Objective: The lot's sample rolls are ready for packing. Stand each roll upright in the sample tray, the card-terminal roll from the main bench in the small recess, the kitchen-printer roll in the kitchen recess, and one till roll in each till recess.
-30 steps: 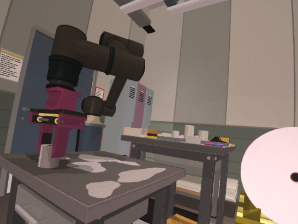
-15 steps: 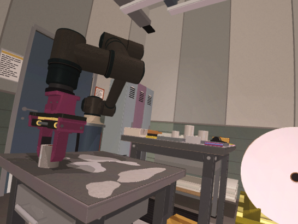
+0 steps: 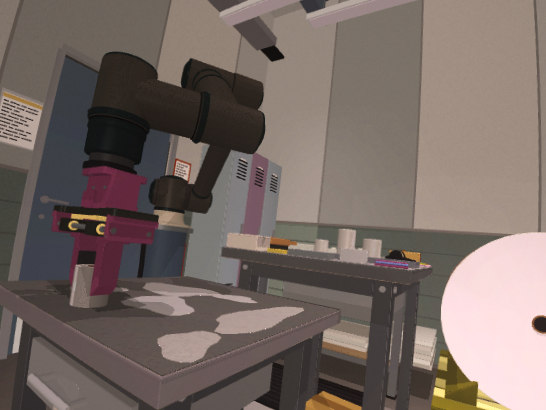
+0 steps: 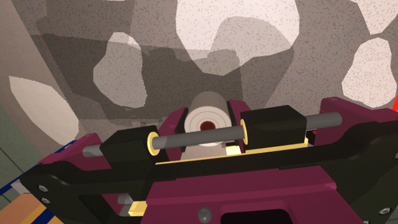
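Observation:
A small white paper roll (image 3: 86, 286) (image 4: 208, 122) with a red-brown core stands upright at the far left corner of the near, mottled grey bench, and my magenta gripper (image 3: 95, 292) (image 4: 207, 118) reaches straight down over it with its fingers closed on the roll's sides. On the second bench behind, several more white rolls (image 3: 346, 239) stand beside a flat grey tray (image 3: 320, 254). The tray's recesses cannot be made out from here.
Behind the work stand a blue door (image 3: 45, 165) and grey-and-mauve lockers (image 3: 255, 200). A large white roll (image 3: 500, 320) fills the right foreground of the side camera. Stacked boards lie under the second bench, and yellow crates sit on the floor.

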Motion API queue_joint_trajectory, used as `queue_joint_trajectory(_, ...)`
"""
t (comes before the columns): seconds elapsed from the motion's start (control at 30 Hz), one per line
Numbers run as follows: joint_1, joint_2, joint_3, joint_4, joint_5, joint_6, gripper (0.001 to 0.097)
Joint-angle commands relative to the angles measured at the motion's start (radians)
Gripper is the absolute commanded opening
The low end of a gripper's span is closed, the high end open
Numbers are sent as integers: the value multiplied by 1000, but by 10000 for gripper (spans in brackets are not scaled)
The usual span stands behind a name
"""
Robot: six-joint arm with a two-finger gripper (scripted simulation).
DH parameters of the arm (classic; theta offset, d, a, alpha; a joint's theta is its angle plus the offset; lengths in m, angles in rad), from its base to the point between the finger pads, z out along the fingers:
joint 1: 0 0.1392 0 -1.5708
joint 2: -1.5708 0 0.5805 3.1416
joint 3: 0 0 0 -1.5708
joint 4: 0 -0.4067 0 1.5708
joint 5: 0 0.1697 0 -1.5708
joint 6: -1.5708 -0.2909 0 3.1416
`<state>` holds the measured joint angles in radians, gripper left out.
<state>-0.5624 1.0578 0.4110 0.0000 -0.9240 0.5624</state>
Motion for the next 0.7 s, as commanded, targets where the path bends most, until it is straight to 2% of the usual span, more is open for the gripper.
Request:
queue_joint_trajectory(0.0, 0, -1, 1, 1, 0, 0, 420)
queue_joint_trajectory(0.67, 0, -1, 1, 0, 0, 0, 30)
